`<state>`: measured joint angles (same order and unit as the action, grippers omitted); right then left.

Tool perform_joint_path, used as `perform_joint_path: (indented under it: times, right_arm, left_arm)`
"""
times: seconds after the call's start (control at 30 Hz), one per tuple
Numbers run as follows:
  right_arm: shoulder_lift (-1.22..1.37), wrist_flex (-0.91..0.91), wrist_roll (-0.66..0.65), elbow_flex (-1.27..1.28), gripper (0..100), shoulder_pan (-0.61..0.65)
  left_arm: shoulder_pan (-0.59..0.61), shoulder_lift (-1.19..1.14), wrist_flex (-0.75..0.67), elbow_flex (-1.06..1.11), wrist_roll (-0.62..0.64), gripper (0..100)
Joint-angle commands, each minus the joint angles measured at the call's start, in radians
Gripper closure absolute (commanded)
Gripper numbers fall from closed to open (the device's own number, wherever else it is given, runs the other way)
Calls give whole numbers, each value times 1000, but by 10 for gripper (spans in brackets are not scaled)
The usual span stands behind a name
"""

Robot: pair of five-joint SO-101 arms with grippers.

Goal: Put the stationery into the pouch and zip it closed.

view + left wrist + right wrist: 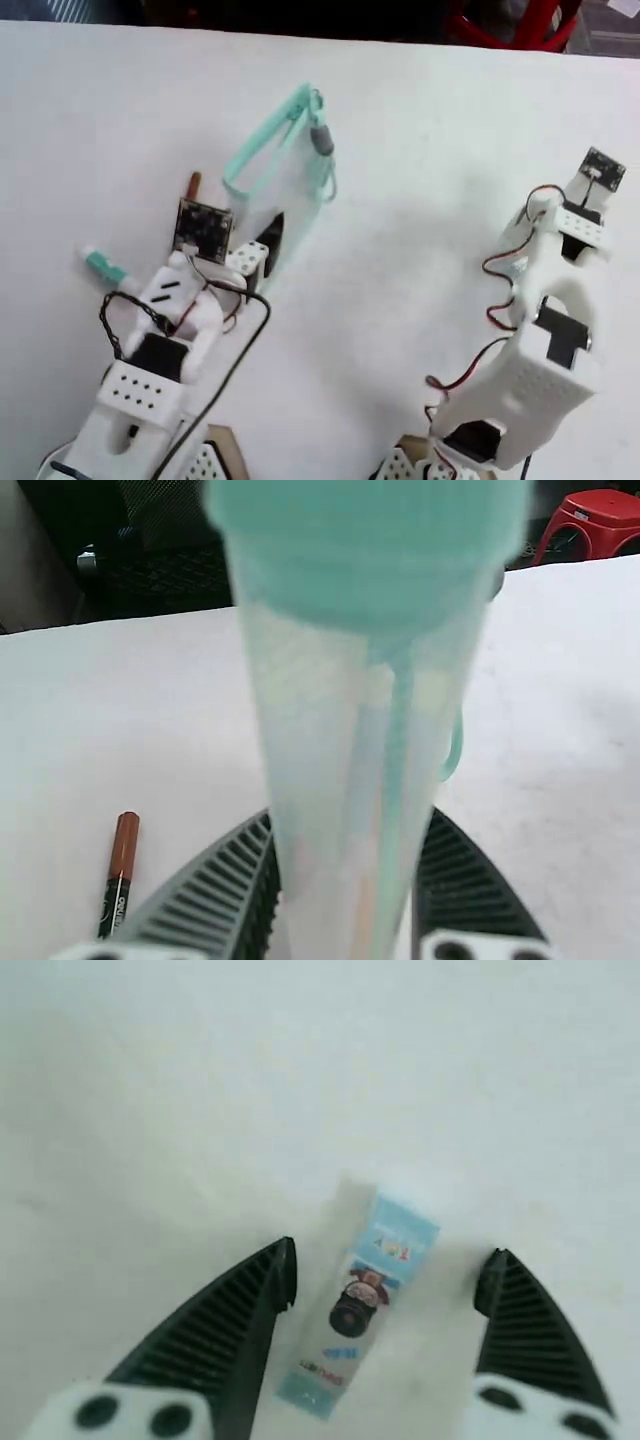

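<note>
Left gripper: clenched on one end of the pouch, probably to steady it for loading.
Right gripper: jaws spread wide, straddling a blue-labelled block, likely an eraser, flat on the table; apparently poised to pick.
Brown pen: on the table near the pouch, outside it.
</note>
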<state>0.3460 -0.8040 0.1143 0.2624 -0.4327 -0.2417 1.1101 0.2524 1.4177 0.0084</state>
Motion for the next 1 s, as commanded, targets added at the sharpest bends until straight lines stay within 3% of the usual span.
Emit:
perform_joint_path:
  times: [0.0, 0.07, 0.13, 0.2, 0.3, 0.53, 0.8, 0.97]
  right_arm:
    - [54, -21, 0, -84, 732, -4]
    - [88, -64, 0, -140, 832, -8]
    - [110, -107, 0, -186, 998, -16]
    - [116, -163, 3, -229, 931, -27]
    - [76, -255, 2, -324, 990, -35]
    - [-202, -503, 9, -508, 980, -24]
    - [-613, -607, -3, -476, 980, 16]
    - [-863, -601, -298, -213, 980, 240]
  left_arm:
    - [5, 10, -21, -5, 5, 823]
    - [4, 10, -21, -5, 5, 823]
    - [4, 10, -21, -5, 5, 823]
    - [4, 10, -21, -5, 5, 823]
    - [4, 10, -21, -5, 5, 823]
    - [4, 10, -21, -5, 3, 823]
    - [4, 10, -21, -5, 8, 823]
    - [7, 10, -17, -5, 6, 823]
